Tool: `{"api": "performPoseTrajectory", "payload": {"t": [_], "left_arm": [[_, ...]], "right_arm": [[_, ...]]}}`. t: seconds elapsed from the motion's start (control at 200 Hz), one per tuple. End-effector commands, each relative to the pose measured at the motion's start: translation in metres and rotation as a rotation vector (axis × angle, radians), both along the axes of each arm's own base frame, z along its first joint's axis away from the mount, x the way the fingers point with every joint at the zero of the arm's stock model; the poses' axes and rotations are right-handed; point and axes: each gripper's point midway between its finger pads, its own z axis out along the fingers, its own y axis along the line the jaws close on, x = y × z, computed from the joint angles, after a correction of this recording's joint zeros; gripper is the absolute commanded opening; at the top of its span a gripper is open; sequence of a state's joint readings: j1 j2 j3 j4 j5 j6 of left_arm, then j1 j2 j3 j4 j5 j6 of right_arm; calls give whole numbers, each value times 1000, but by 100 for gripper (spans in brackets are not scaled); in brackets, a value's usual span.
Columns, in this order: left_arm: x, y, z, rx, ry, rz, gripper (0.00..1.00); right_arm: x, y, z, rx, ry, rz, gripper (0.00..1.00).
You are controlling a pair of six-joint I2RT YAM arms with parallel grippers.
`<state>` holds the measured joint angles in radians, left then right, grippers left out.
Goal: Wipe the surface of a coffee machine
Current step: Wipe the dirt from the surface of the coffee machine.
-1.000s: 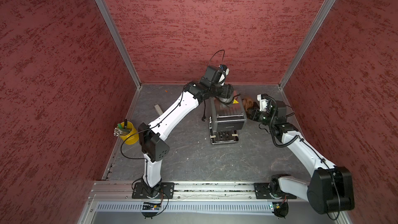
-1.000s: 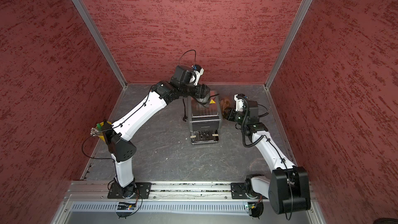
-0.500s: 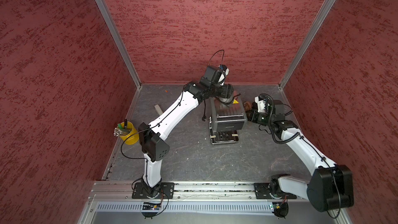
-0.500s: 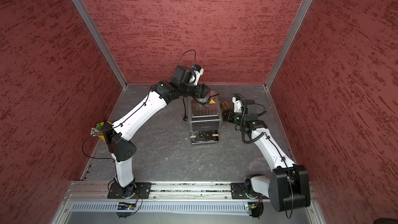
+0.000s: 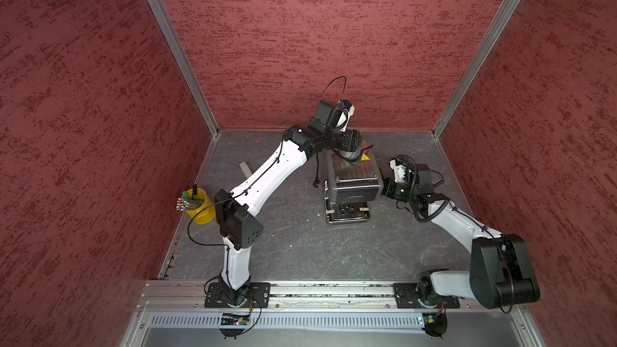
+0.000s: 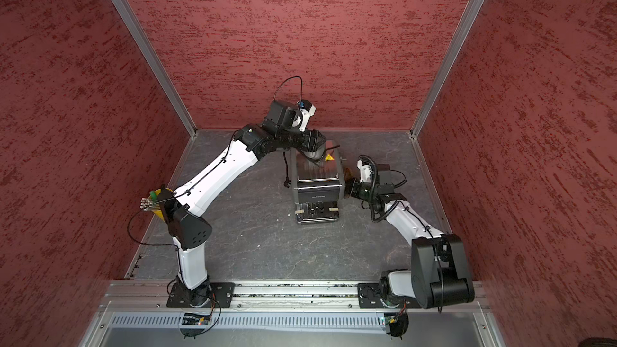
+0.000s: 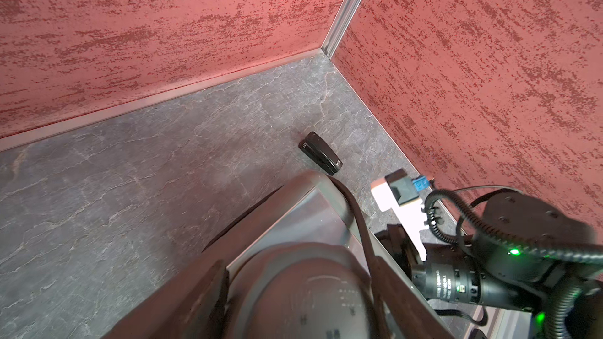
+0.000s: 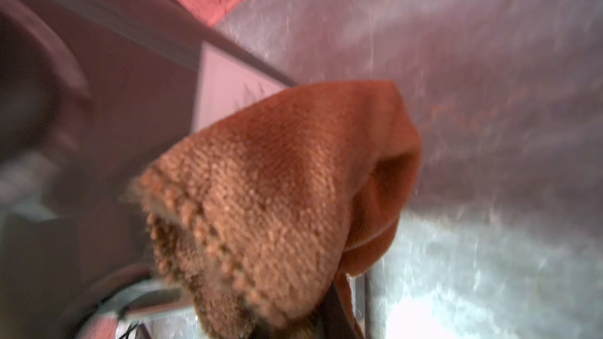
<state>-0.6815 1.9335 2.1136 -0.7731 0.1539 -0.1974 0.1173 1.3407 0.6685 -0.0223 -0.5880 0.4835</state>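
The coffee machine (image 5: 352,180) (image 6: 317,181) is a boxy grey-silver unit with a yellow warning sticker (image 5: 365,157), standing mid-table in both top views. My left gripper (image 5: 349,152) (image 7: 300,291) reaches over its back and is part open round the rounded grey dome (image 7: 306,288), one finger on each side. My right gripper (image 5: 384,188) (image 6: 349,191) is shut on an orange-brown cloth (image 8: 277,190) pressed against the machine's right side wall (image 8: 489,125). The cloth hides the right fingertips.
A yellow cup of sticks (image 5: 200,207) stands by the left wall. The machine's black cord and plug (image 5: 316,175) hang on its left. A pale stick (image 5: 246,169) lies back left. A small black object (image 7: 321,153) lies behind the machine near the back right corner.
My right gripper has slid the cloth down along the machine's right side. The left arm and the machine have stayed still.
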Motion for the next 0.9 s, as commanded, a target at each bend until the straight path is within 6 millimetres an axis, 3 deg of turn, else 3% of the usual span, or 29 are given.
{"api": "performPoseTrajectory", "payload": {"t": [0.0,0.245,0.506,0.551,0.581,0.701,0.897], "left_arm": [[2,18,-65,134,158,29,68],[6,22,-67,120,162,30,67],[4,15,-66,93,170,14,67],[4,15,-67,92,171,12,67],[3,14,-68,93,173,12,67],[3,14,-67,92,174,11,67],[2,16,-64,88,161,17,67]], "right_arm": [[-13,14,-4,61,5,60,0],[-24,5,-17,15,23,26,0],[28,-20,2,-37,-25,-23,0],[37,-18,11,-18,-59,-9,0],[43,-17,5,-5,-42,-3,0],[61,-9,13,64,-86,28,0],[72,8,17,193,-119,99,0]]}}
